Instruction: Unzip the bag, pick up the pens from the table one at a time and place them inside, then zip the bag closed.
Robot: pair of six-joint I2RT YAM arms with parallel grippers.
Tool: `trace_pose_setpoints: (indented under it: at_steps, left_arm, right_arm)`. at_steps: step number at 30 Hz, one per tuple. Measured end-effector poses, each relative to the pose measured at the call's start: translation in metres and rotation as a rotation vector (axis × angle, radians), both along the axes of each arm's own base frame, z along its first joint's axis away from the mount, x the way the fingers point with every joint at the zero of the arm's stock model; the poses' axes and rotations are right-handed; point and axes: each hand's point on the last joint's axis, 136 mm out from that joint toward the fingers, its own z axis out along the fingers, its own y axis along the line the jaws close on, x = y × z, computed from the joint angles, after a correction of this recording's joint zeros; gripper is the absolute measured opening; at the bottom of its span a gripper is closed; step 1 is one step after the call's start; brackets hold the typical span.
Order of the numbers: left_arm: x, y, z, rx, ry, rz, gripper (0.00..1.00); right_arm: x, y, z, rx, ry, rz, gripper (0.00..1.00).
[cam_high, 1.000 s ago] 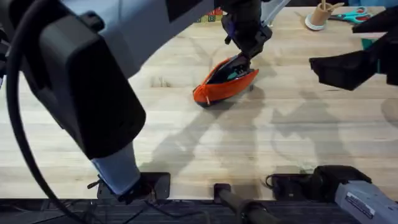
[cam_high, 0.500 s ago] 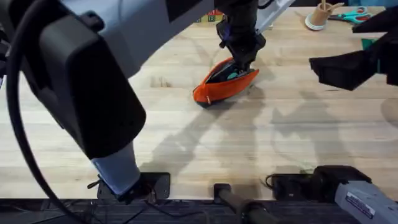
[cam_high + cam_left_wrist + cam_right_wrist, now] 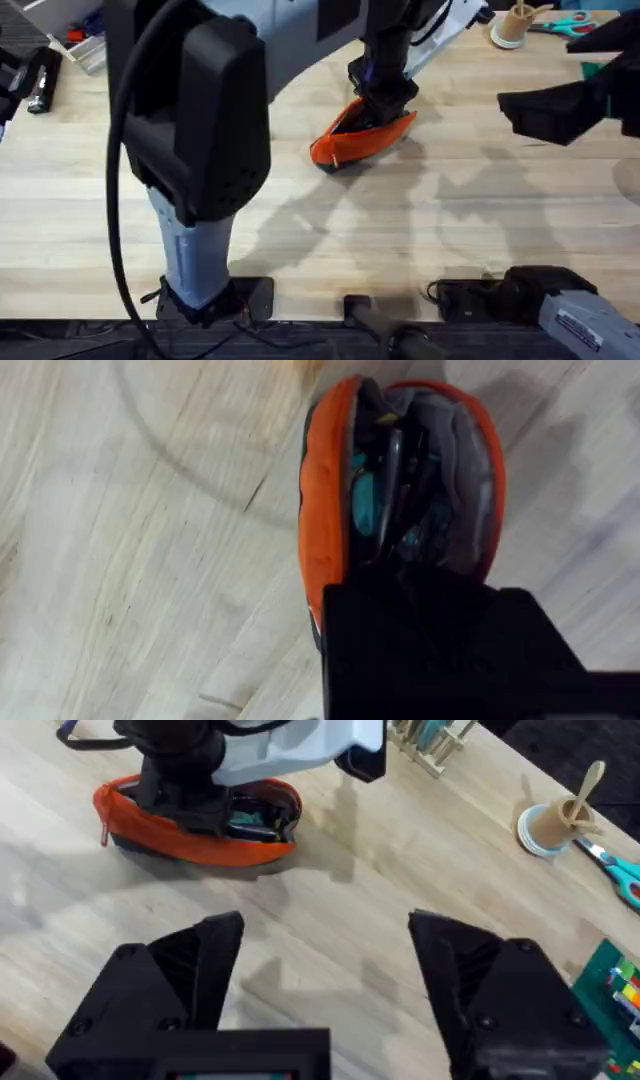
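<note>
The small orange fabric pouch with the dark lining [image 3: 362, 139] sits upper centre on the light wooden desk [image 3: 300, 220], mouth gaping, dark pens [image 3: 392, 490] inside. The left gripper [image 3: 381, 103] has dropped lower into the opening; its jaws are shut. The right gripper [image 3: 325, 970] hovers wide open, empty. Opening the left gripper there looks next.

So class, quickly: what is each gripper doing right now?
Left gripper: down at the open bag; fingers shut.
Right gripper: open, holding nothing, above the table.
</note>
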Motion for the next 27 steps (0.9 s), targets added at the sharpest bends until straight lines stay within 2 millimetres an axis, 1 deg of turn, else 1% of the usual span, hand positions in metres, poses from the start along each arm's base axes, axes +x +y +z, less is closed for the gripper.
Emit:
trace_pose_setpoints:
  at_steps: [8, 9, 10, 11, 14, 15, 16, 17, 25, 27]
  left_arm:
    - [0.0, 0.0, -0.0005, 0.001, 0.001, 0.0, 0.043]
    - [0.0, 0.0, -0.0006, 0.001, 0.001, -0.002, 0.07]
    - [0.0001, -0.0002, -0.0005, 0.0, 0.001, 0.0, 0.191]
    - [0.0002, -0.0002, -0.0005, 0.0, 0.0, 0.001, 0.334]
    - [0.0008, -0.0007, -0.0004, -0.002, -0.002, 0.001, 0.808]
    - [0.0009, -0.0007, -0.0004, -0.002, -0.002, 0.005, 0.945]
    - [0.0009, -0.0006, -0.0005, -0.002, -0.002, 0.004, 0.978]
    - [0.0009, -0.0005, -0.0004, -0.002, -0.002, 0.004, 0.988]
    - [0.0001, 0.0001, 0.0, 0.001, 0.001, 0.004, 0.992]
    - [0.0009, -0.0006, 0.0032, -0.002, -0.003, 0.004, 0.992]
  right_arm:
    - [0.0, 0.0, 0.0, 0.0, 0.0, 0.0, 0.997]
    - [0.0001, 0.0, -0.0001, 0.0, 0.0, 0.0, 0.997]
    - [0.0, 0.0, 0.0, 0.0, 0.0, 0.0, 0.997]
    - [0.0, 0.0, 0.0, 0.0, 0.0, 0.0, 0.997]
    - [0.0, 0.0, 0.0, 0.0, 0.0, 0.0, 0.998]
    - [0.0, 0.0, 0.0, 0.0, 0.0, 0.0, 0.998]
    - [0.0, 0.0, 0.0, 0.0, 0.0, 0.0, 0.998]
    - [0.0, 0.0, 0.0, 0.0, 0.0, 0.0, 0.998]
    - [0.0, 0.0, 0.0, 0.0, 0.0, 0.0, 0.998]
    - [0.0, 0.0, 0.0, 0.0, 0.0, 0.0, 0.998]
